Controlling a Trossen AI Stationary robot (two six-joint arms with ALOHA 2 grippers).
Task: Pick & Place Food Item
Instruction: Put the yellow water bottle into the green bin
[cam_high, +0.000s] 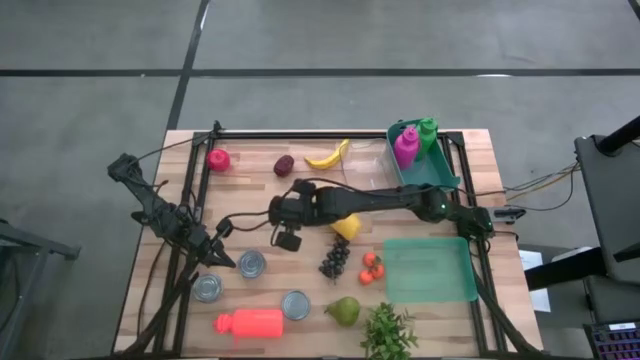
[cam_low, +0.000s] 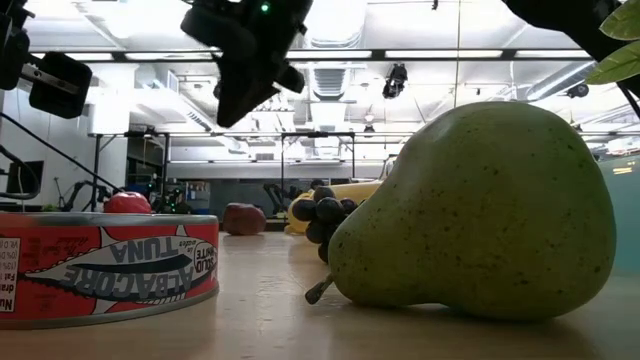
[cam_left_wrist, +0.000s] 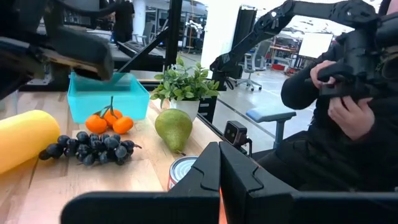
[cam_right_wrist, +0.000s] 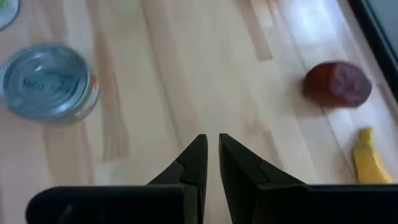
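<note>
My right gripper (cam_high: 275, 213) (cam_right_wrist: 211, 138) hangs above bare wood at the table's middle left, slanting down. Its fingers are shut with only a slit between them and nothing in it. Below it, apart from it, lie a maroon food item (cam_right_wrist: 337, 83), a banana's tip (cam_right_wrist: 368, 157) and a tin can (cam_right_wrist: 48, 81). Near it a yellow food item (cam_high: 346, 226), dark grapes (cam_high: 334, 259) and small orange fruits (cam_high: 371, 267) lie on the table. My left gripper (cam_high: 215, 250) (cam_left_wrist: 219, 149) waits shut and level at the table's left side.
A teal tray (cam_high: 430, 268) lies at the right, and a teal bin (cam_high: 425, 172) with two bottles at the far right. A pear (cam_high: 343, 311), a plant (cam_high: 388, 333), an orange-red bottle (cam_high: 250, 322) and more cans (cam_high: 208, 288) line the near edge. A person sits beyond the table (cam_left_wrist: 348, 106).
</note>
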